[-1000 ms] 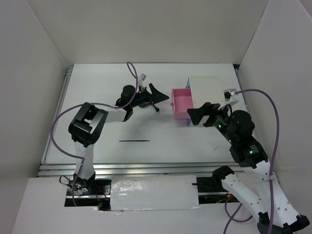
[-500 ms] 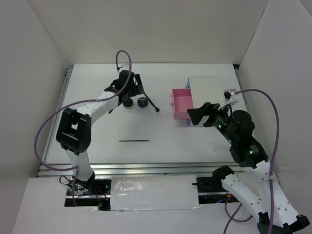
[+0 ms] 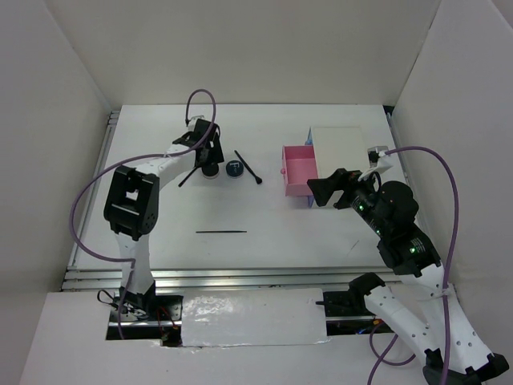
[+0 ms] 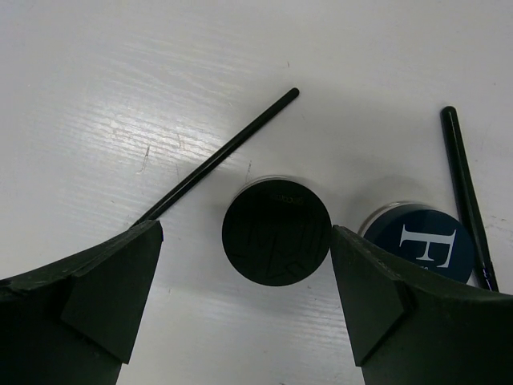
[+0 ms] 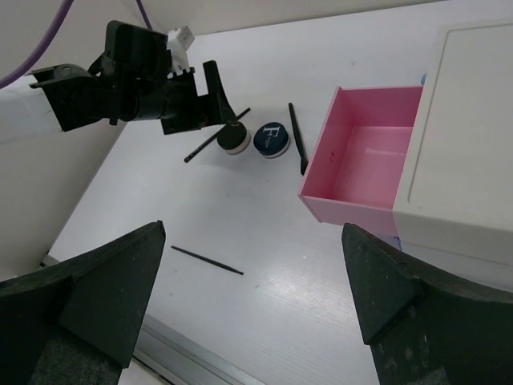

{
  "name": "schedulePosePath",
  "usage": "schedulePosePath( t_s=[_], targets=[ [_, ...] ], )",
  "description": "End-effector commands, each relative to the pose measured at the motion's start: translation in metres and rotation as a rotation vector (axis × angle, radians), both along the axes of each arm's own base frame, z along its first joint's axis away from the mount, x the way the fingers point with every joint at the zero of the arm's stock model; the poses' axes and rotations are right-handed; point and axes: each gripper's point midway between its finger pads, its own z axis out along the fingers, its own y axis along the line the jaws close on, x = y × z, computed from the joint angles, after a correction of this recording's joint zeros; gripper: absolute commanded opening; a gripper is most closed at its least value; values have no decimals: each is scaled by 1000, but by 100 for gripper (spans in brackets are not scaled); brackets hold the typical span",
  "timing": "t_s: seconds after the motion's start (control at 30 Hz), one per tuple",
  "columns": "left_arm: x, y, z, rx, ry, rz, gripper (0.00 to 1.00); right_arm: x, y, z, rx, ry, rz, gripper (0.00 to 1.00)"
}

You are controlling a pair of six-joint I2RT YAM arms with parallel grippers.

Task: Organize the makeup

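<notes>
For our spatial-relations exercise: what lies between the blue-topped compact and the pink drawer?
A thin black brush, close beside the blue-topped compact, clear of the pink drawer; right wrist view.

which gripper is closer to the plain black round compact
Left. The left gripper straddles the plain black round compact, open; the right gripper hovers far off by the pink drawer.

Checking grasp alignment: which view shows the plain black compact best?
Left wrist: the plain black compact sits central and large between the open jaws. Top external and right wrist show it as a small dark disc beside the blue-topped compact.
</notes>
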Motion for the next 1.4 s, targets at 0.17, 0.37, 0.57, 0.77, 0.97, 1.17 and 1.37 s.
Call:
schedulePosePath(
  t_s=[0.17,0.37,0.57,0.77,0.97,1.17,1.37],
  targets=[
    [14,-5,0,-10,-10,-13,99,4,5,11,10,-47,16,99],
    [14,-8,-11,-18,11,-20,99,4,5,12,9,-49,16,99],
    [16,-14,-16,-20,19,-39,96,5,5,11,8,-46,15,99],
    [15,-18,-21,-9,33,-42,85,4,4,12,9,-51,13,99],
    [15,-23,-24,-11,40,-50,77,4,3,11,8,-49,10,99],
    [12,-22,-32,-11,57,-46,81,4,3,10,9,-47,9,99],
    [10,-22,-37,-5,67,-50,82,4,3,9,7,-45,9,99]
  ],
)
